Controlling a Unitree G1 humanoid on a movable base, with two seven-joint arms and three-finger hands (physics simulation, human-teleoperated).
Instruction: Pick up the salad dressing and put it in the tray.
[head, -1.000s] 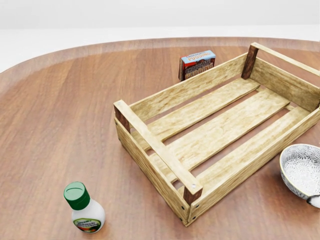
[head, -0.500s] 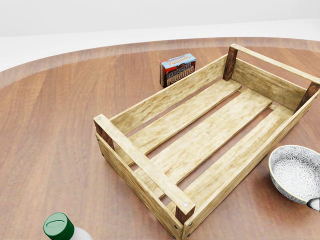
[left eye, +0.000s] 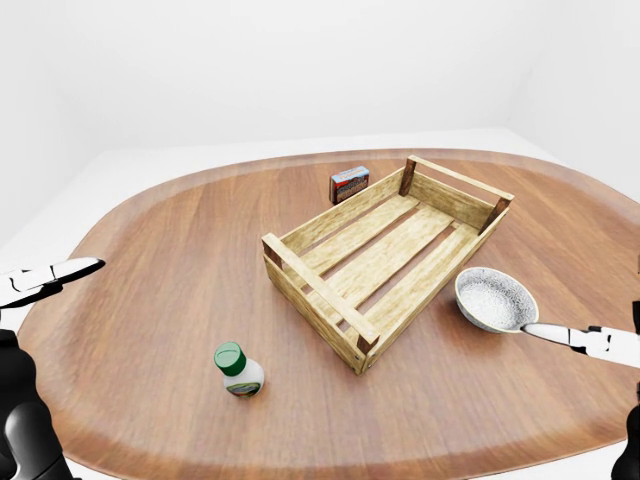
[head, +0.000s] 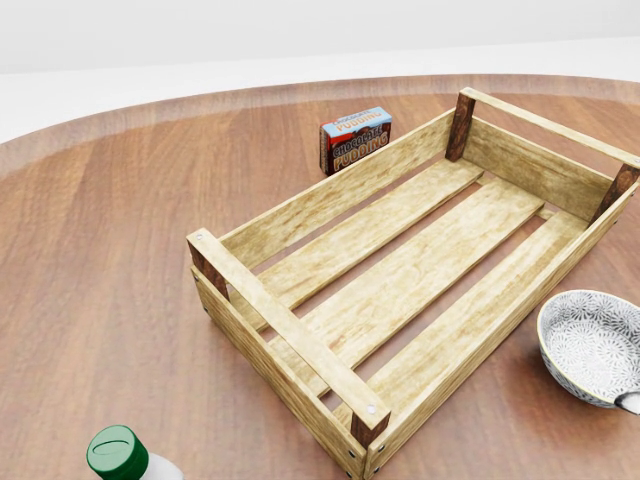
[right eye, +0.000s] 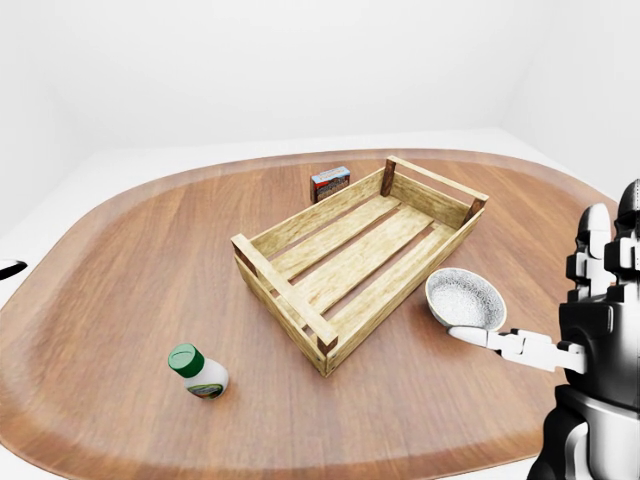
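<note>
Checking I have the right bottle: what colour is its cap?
Green cap, clearest in the left-eye view.

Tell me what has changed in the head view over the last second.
The whole picture shifted: the camera moved between a second and half a second ago, sliding the tray, pudding box and bowl left and the salad dressing down to the bottom edge. Since then the view has held. Nothing was grasped or released; the things keep their places on the table.

you have one salad dressing bottle (left eye: 239, 370), one wooden tray (left eye: 385, 255), one pudding box (left eye: 349, 183), one patterned bowl (left eye: 495, 299), all on one round wooden table (left eye: 150, 260), and two robot hands, left (left eye: 45, 277) and right (right eye: 600, 290).
</note>
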